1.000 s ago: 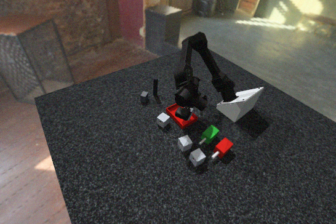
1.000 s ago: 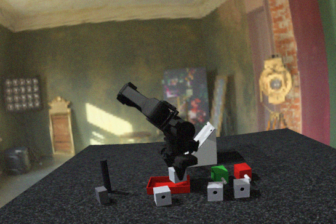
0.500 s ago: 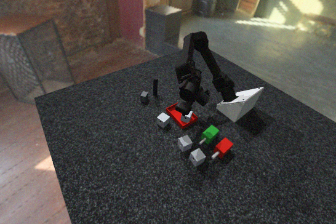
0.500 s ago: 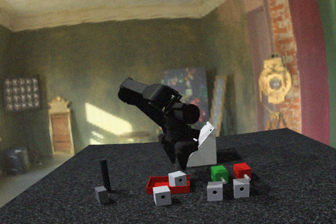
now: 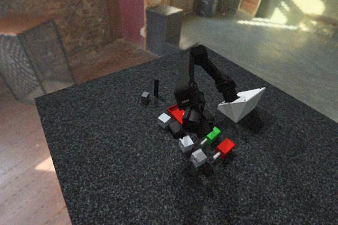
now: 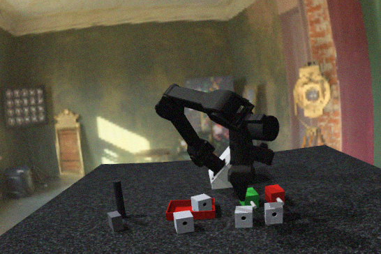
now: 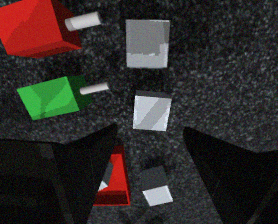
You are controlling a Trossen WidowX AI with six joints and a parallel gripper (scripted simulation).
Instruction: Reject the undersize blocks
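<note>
Green gauge [image 5: 212, 135] [image 6: 251, 197] [image 7: 49, 98]; pale pin, blocky body

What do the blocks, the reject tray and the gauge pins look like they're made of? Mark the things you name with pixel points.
Blocks [image 5: 199, 158] [image 6: 243, 217] [image 7: 147, 44]: probably satin metal, pale grey without mirror shine. Reject tray [image 6: 172, 215] [image 7: 120, 172]: perhaps painted metal or plastic, evenly red. Gauge pins [image 5: 216, 156] [image 6: 280, 200] [image 7: 84, 21]: likely metal, smooth and pale.

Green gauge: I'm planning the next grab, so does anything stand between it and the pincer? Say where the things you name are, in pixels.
Nothing visible does. The open pincer [image 5: 191, 133] [image 6: 243, 197] [image 7: 150, 129] is near the green gauge [image 5: 212, 136] [image 6: 252, 197] [image 7: 49, 98]; the nearest block [image 5: 186, 144] [image 6: 243, 220] [image 7: 152, 114] sits off its pin's tip.
</note>
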